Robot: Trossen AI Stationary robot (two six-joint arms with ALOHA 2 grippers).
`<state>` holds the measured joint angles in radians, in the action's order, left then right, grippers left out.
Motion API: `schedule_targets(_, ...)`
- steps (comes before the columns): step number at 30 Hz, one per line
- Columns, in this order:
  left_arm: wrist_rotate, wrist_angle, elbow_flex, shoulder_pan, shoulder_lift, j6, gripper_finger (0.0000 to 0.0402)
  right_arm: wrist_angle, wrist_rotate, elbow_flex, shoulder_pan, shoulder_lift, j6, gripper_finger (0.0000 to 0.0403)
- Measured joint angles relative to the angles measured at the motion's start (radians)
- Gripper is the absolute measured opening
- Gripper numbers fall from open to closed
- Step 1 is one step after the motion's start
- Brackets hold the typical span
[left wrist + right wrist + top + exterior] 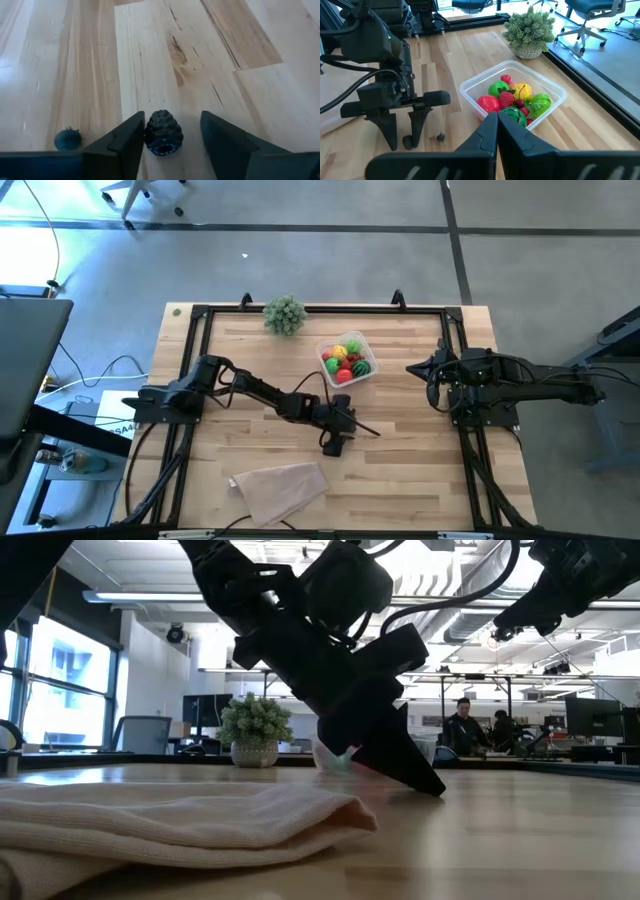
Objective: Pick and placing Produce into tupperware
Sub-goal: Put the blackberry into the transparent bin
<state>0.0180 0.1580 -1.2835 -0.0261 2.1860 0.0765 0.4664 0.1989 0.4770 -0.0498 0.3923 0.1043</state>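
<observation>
One dark berry point(163, 132) sits on the table point(150, 50) between the spread fingers of the left gripper point(170, 137); a second, probably a blueberry point(67, 139), lies beside. The tupperware point(366, 351) holds roughly seven pieces; right gripper point(496, 131) pressed shut.

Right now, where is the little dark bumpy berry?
The dark bumpy berry sits on the wooden table between the left gripper's open fingers, near mid-table, with a tiny dark blue berry beside it.
</observation>
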Motion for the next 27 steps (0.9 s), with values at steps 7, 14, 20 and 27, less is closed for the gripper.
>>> schedule_targets(7,-0.001,-0.002,0.0,0.0,0.0,-0.007,0.0135,0.0,0.0,0.0,0.0,0.0,0.0,0.0)
schedule_targets(14,-0.001,-0.003,0.001,0.0,0.0,-0.029,0.0101,0.0,0.0,0.0,0.0,0.0,0.0,0.0)
schedule_targets(20,0.0,-0.002,0.001,0.0,0.0,-0.031,0.0098,0.0,0.0,0.0,0.0,0.0,0.0,0.0)
schedule_targets(27,0.0,0.003,0.002,0.0,0.0,-0.032,0.0108,0.0,0.0,0.0,0.0,0.0,0.0,0.0)
